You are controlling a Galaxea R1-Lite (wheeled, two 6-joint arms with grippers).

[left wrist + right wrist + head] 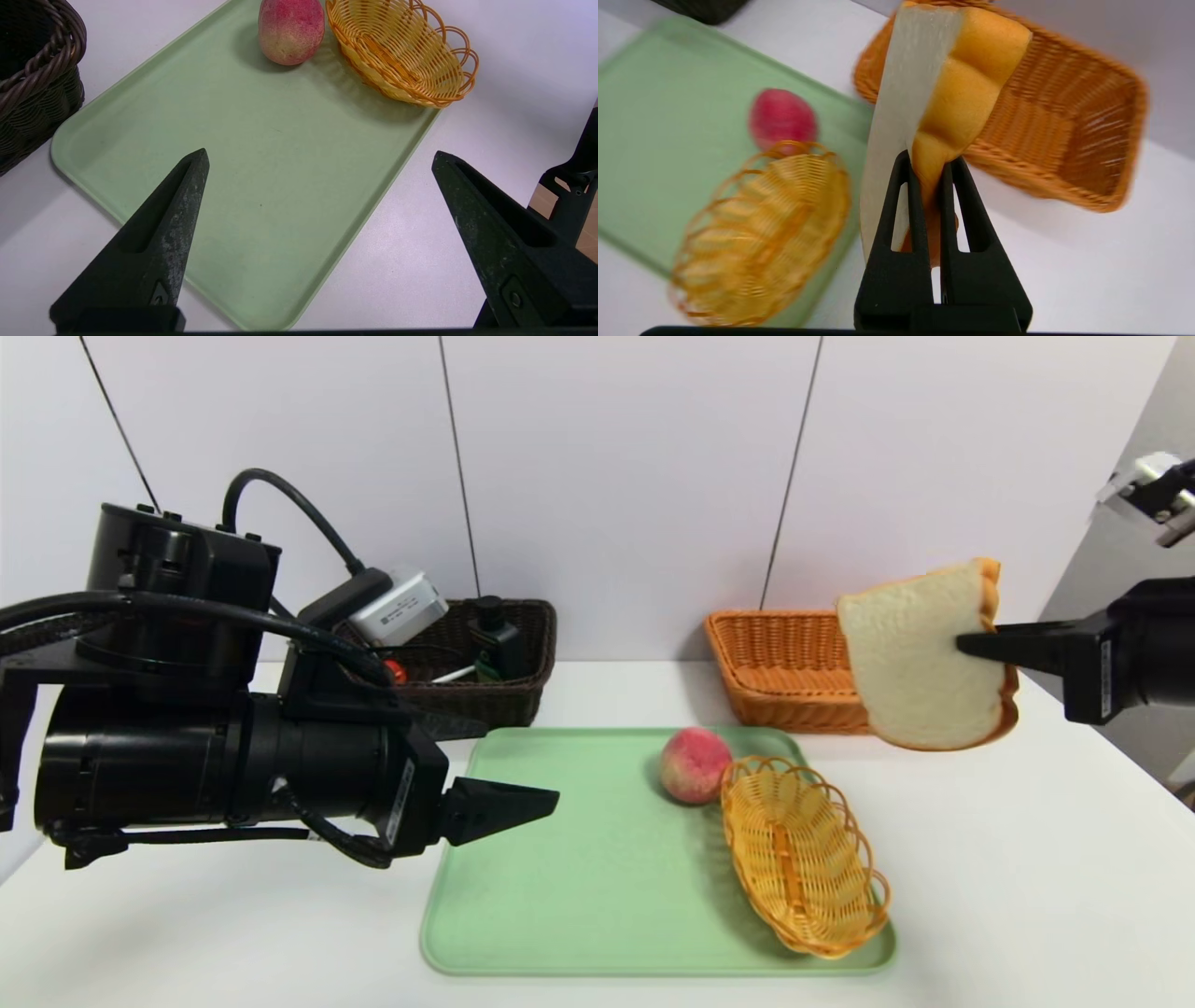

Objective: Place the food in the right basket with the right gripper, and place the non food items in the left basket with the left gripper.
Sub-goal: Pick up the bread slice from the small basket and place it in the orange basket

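While the right gripper (971,644) hung in the air at the right of the head view, it was pinched tight on a bread slice (920,658). The bread stood on its edge in front of the orange-tan basket (780,667), above the white table (1027,859). A peach (695,763) sat on the green tray (560,896), just beside a small yellow wicker dish (808,859). The left gripper (546,800) hung over the tray's left edge. Behind it stood the dark brown basket (509,686), with a few small things inside.

From the left wrist, the left gripper (322,158) had its two black fingers (173,214) spread wide apart, with nothing between them. The peach (290,30) and the yellow dish (402,51) lay far off on the tray (261,186).

From the right wrist, the two fingers (910,205) squeezed the tan crust of the bread (934,98). The orange-tan basket (1069,140) lay just behind the bread, and the peach (782,116) looked blurry.
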